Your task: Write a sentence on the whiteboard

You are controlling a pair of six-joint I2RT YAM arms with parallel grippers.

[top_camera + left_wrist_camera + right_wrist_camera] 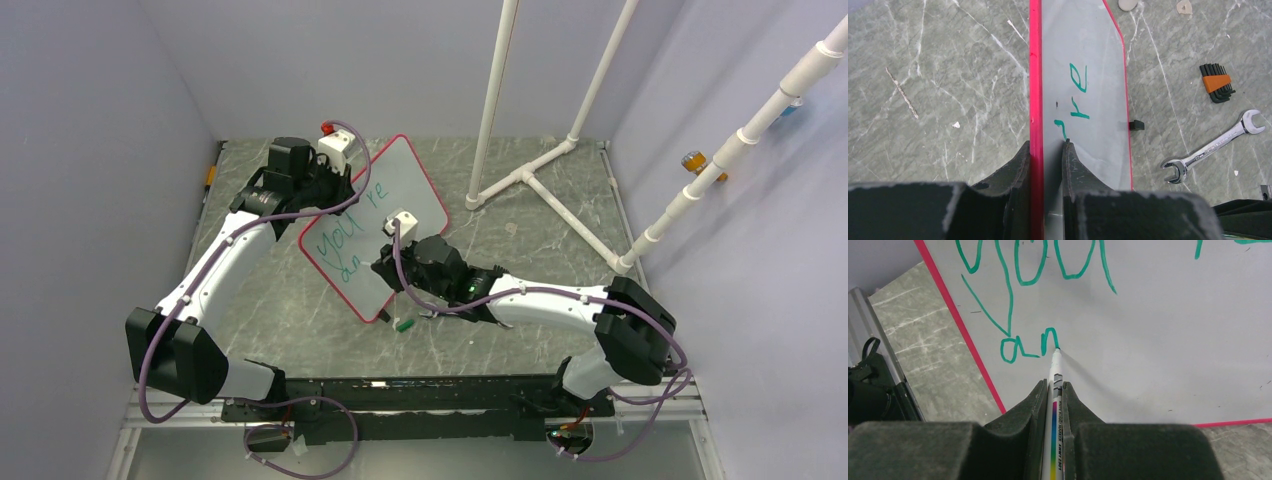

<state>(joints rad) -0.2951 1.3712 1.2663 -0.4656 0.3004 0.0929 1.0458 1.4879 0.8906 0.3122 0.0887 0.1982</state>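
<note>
The right gripper (1053, 390) is clamped on a white marker (1054, 371), whose tip touches the whiteboard (1158, 340) at the end of a green "n". The sentence (340, 243) so far reads "you're" on top and "an" beneath it, near the board's lower left edge. The left gripper (1046, 144) pinches the board's red frame (1035, 75) at the far side, steadying it above the marbled table (540, 250). I'd judge the writing is partway through the second line. Next the tip should move rightward from the "n" across the blank white, with light, even pressure and the board held firm.
</note>
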